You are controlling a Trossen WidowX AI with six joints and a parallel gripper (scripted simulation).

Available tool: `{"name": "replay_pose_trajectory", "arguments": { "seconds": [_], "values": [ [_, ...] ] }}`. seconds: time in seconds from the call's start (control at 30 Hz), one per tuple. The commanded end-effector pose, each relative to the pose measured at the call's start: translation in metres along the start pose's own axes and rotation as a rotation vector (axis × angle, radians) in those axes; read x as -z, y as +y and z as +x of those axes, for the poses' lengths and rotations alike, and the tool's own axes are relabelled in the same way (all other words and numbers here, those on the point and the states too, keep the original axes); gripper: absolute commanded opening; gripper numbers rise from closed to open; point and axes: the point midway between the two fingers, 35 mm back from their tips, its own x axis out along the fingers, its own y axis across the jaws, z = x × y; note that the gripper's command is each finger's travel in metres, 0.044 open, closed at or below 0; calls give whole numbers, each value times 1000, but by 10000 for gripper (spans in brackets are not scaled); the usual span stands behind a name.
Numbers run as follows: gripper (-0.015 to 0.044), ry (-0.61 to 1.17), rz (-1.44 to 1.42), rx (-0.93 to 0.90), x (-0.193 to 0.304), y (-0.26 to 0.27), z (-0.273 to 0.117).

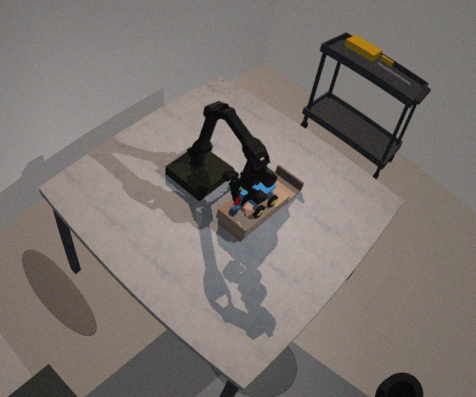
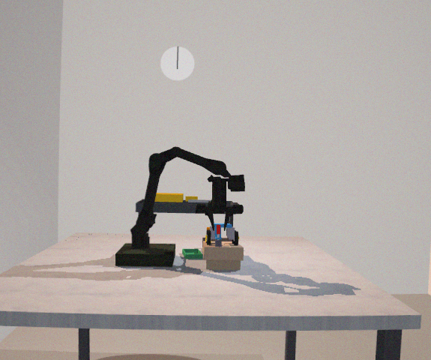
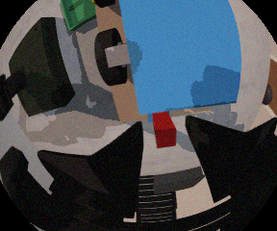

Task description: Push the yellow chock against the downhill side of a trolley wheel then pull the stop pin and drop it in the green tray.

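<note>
The blue trolley [image 1: 265, 187] [image 3: 182, 53] stands on the tan ramp [image 1: 231, 224] [image 2: 222, 252]. The stop pin's red head [image 1: 237, 200] [image 2: 218, 231] [image 3: 164, 137] stands upright at the trolley's uphill end. My gripper [image 2: 219, 228] [image 3: 164, 123] is partly open and points down, with a fingertip on either side of the red head; whether they touch it cannot be told. The chock's orange handle [image 2: 208, 228] shows behind the left wheel in the exterior view; its contact with the wheel is hidden. The green tray [image 2: 193, 256] [image 3: 70, 20] sits on the table beside the ramp.
The arm's dark base [image 1: 199, 174] [image 2: 145, 256] [image 3: 42, 72] stands on the same side of the ramp as the tray. A raised end board [image 1: 289, 177] closes the ramp's downhill end. A dark cart [image 1: 353, 115] stands beyond the table.
</note>
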Motion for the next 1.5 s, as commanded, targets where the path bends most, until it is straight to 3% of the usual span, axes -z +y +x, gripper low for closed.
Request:
{"name": "replay_pose_trajectory", "arguments": {
  "seconds": [0.0,0.3,0.47,0.77,1.47],
  "values": [
    [190,3,-5,-4,0,1,7],
    [190,3,-5,-4,1,2,18],
    [59,1,0,-1,0,1,14],
    [0,1,0,-1,0,1,14],
    [0,2,-5,-4,2,3,-2]
  ]
}}
